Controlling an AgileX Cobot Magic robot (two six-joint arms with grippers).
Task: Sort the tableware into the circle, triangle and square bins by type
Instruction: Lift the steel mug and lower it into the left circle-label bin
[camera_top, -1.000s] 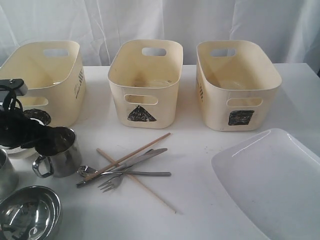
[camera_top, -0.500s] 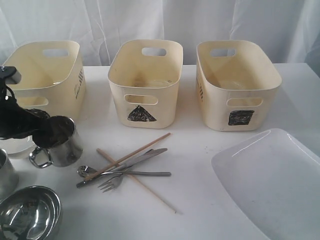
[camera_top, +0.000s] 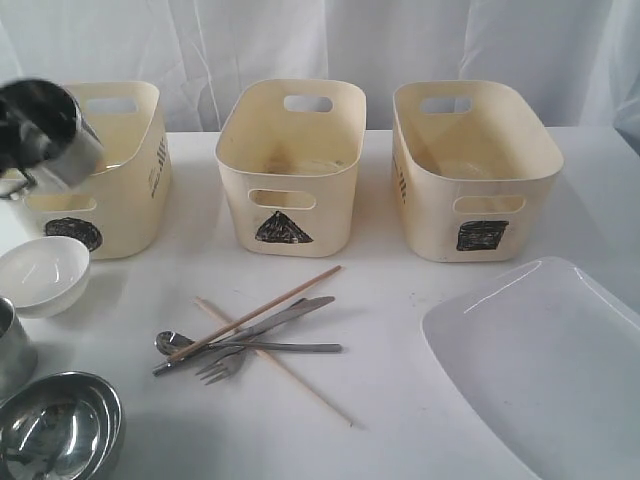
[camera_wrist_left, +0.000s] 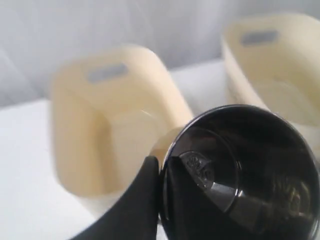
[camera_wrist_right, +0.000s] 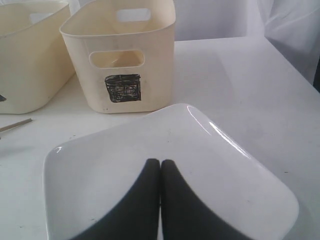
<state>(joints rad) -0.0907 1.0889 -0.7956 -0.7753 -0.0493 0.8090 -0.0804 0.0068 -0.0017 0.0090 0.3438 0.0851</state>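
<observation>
A steel mug (camera_top: 48, 133) hangs tilted in the air over the near left corner of the circle bin (camera_top: 120, 170). My left gripper (camera_wrist_left: 161, 166) is shut on the rim of this mug (camera_wrist_left: 240, 175), one finger outside and one inside. On the table lie a small white bowl (camera_top: 42, 272), a second mug (camera_top: 10, 348), a steel bowl (camera_top: 55, 430), and a crossed pile of knife (camera_top: 268, 322), fork (camera_top: 224, 366), spoon (camera_top: 170, 343) and chopsticks (camera_top: 285, 291). My right gripper (camera_wrist_right: 160, 163) is shut and empty above the white plate (camera_wrist_right: 100, 165).
The triangle bin (camera_top: 290, 165) stands in the middle and the square bin (camera_top: 472, 170) on the right, both at the back of the table. The large plate (camera_top: 550, 370) fills the near right corner. A white curtain hangs behind.
My left gripper closed on the mug's rim and lifted it off the table, up and left to above the circle bin's edge. The white bowl it hid now shows. The right arm stayed still.
</observation>
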